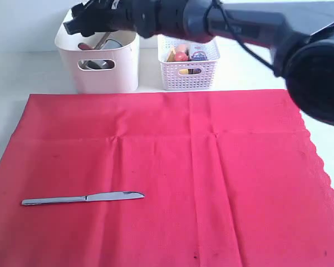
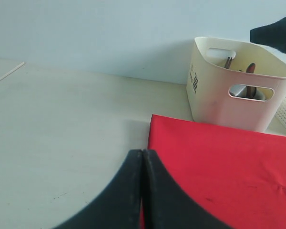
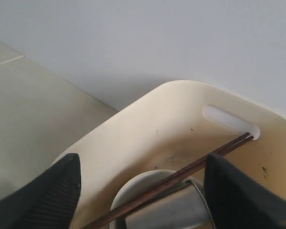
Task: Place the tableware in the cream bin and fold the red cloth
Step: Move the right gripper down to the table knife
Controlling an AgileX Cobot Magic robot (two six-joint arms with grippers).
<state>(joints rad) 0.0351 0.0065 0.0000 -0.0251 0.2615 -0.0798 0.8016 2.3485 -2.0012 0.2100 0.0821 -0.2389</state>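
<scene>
The cream bin (image 1: 100, 69) stands behind the red cloth (image 1: 172, 178), which lies spread flat. My right gripper (image 1: 77, 23) hovers over the bin's far left corner, open, with nothing between its fingers (image 3: 62, 188). Below the right gripper (image 3: 143, 183), dark chopsticks (image 3: 190, 169) lie slanted inside the bin (image 3: 152, 129) across a white bowl (image 3: 128, 193) and a steel cup (image 3: 181, 210). A steel table knife (image 1: 83, 198) rests on the cloth at the front left. My left gripper (image 2: 142, 153) is shut and empty, high over the table by the cloth's (image 2: 219, 167) left edge, with the bin (image 2: 229, 95) beyond it.
A white lattice basket (image 1: 188, 67) with food items stands right of the cream bin. The right arm (image 1: 256, 28) stretches across the back of the scene above both containers. Bare pale table (image 2: 62, 124) lies left of the cloth. The cloth's scalloped edge (image 1: 323, 167) runs down the right side.
</scene>
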